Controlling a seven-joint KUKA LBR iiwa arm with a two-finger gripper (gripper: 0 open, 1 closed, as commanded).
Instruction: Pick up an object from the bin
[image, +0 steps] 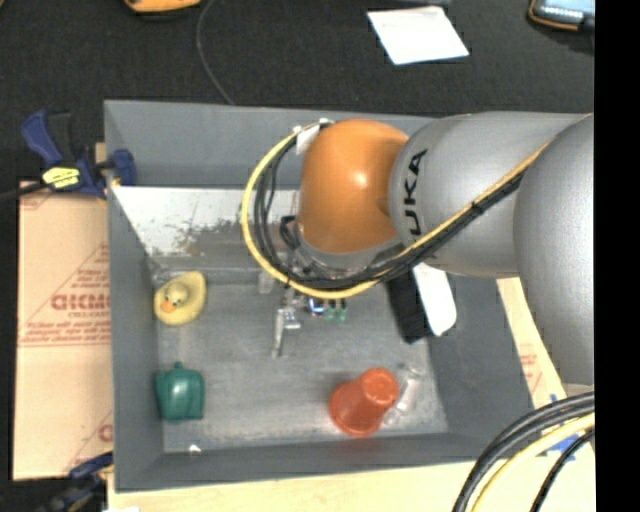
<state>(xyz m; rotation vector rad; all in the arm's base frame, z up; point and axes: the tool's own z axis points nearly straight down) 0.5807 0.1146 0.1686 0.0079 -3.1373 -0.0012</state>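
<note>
Bare floor of the grey metal bin lies under the gripper, which hangs low near the middle; whether it is open or closed, I cannot tell. Nearest is an orange cup, lying on its side at the front right. At the left sit a yellow rubber duck and a green toy pepper.

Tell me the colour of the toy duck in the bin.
Yellow. The duck sits on the bin's left side, clearest in the camera view.
</note>
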